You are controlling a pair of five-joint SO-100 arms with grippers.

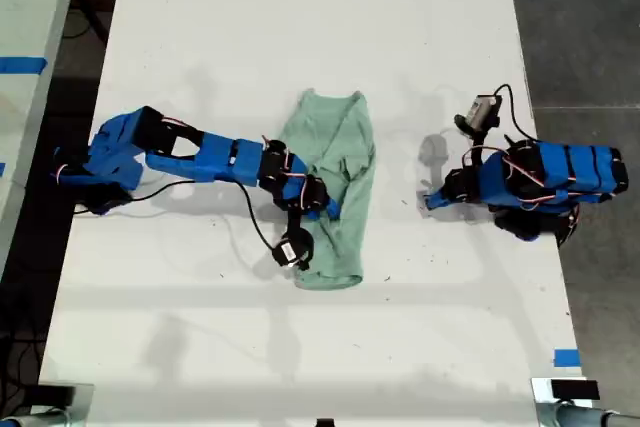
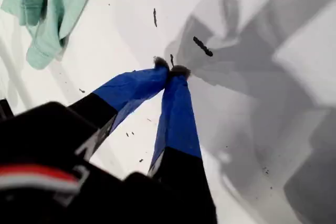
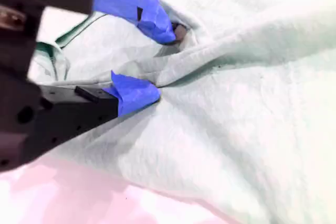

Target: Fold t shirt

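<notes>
1. On the exterior view's left, my second gripper (image 1: 322, 205) reaches onto the t shirt (image 1: 345, 142). The jaws are parted around a raised ridge of cloth, so maybe a pinch; can't tell.
2. Mid-table (image 1: 300, 17), the shirt's already a long narrow strip, so I'd guess the lengthwise fold is done and the crosswise one's left.
3. On the exterior view's right, my first gripper (image 2: 169, 68) is clenched empty, parked near the shirt.

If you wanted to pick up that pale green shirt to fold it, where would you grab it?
I'd judge the raised crease in the middle of the pale mint-green fabric t shirt best: it stands up in wrinkles, so fingers can close on either side of it. Come from above, on the exterior view's left, where my second tool is already straddling such a ridge. The flat hem offers less to pinch.
</notes>
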